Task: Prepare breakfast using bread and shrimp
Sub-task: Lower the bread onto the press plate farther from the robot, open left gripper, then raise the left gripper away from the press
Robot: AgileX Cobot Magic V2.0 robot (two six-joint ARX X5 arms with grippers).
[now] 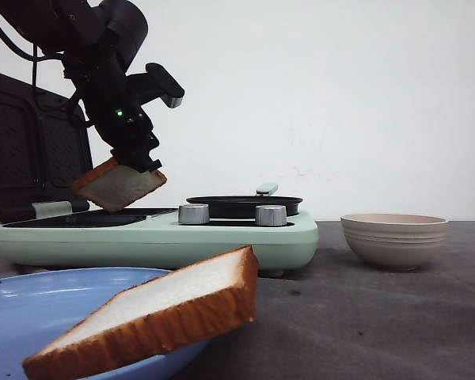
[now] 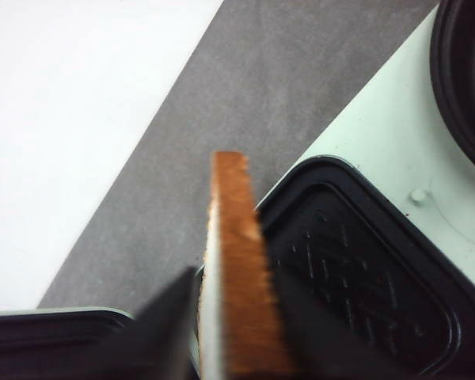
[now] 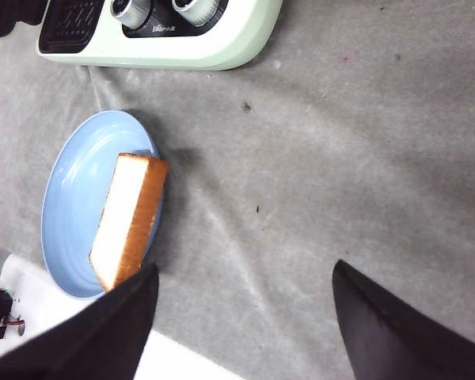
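My left gripper (image 1: 134, 162) is shut on one slice of bread (image 1: 117, 184) and holds it tilted just above the black grill plate (image 1: 95, 218) of the mint-green breakfast maker (image 1: 222, 237). In the left wrist view the slice's brown crust (image 2: 237, 269) stands edge-on between the dark fingers (image 2: 162, 332), over the grill plate (image 2: 356, 277). A second bread slice (image 1: 154, 313) leans on the rim of the blue plate (image 1: 32, 301), also seen as a bread slice (image 3: 127, 218) on the blue plate (image 3: 71, 198). My right gripper (image 3: 241, 317) hangs open above bare cloth. No shrimp is in view.
A beige bowl (image 1: 393, 237) stands on the grey cloth to the right of the breakfast maker. A black frying pan (image 1: 241, 204) sits on the maker's right half behind two silver knobs (image 1: 194, 214). The maker's dark lid (image 1: 32, 150) stands open at the left.
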